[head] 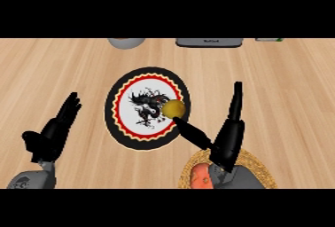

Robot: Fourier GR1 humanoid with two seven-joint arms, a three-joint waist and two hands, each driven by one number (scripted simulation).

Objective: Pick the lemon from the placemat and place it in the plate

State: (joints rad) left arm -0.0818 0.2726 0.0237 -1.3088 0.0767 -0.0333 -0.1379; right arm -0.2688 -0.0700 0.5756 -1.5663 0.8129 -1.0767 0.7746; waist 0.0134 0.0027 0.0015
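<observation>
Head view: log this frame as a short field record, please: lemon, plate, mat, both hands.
plate: round, black rim, red zigzag ring, dark drawing in the white middle
lemon: yellow, over the plate's right side
mat: woven, lower right, partly hidden, an orange thing on it
right hand: open, fingers straight, thumb tip at the lemon
left hand: open, resting at the view's left

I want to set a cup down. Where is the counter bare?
Bare counter lies between the left robot hand and the plate, and right of the right robot hand. Crowded: the lemon at the plate's right rim, woven placemat below.
</observation>
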